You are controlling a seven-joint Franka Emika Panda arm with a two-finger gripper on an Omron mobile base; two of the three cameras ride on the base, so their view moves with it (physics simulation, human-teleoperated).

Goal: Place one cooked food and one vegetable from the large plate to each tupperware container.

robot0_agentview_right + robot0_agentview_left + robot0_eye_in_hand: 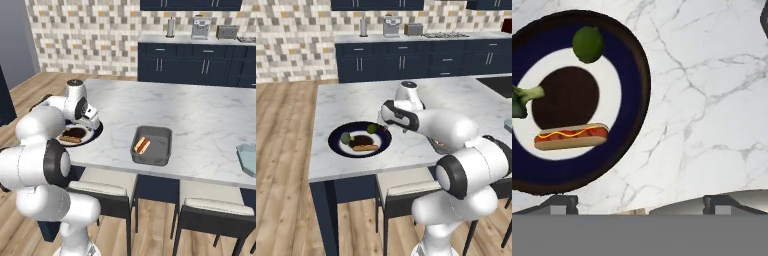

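The large plate [628,70], navy-rimmed with a white ring around a dark brown centre, lies at the counter's near left [384,145]. On it are a round green vegetable [588,44], a broccoli floret [521,100] and a hot dog [571,136]. My gripper [642,205] hangs open and empty above the marble, just beside the plate's rim [382,124]. The dark grey tupperware container [159,149] sits near the front edge with a hot dog [142,145] inside. The pale teal one [247,160] lies far right.
Dark stools [207,212] stand under the counter's front edge. A stretch of bare marble [200,115] lies between the plate and the trays. The back wall counter holds a coffee machine [391,26] and a toaster [413,29].
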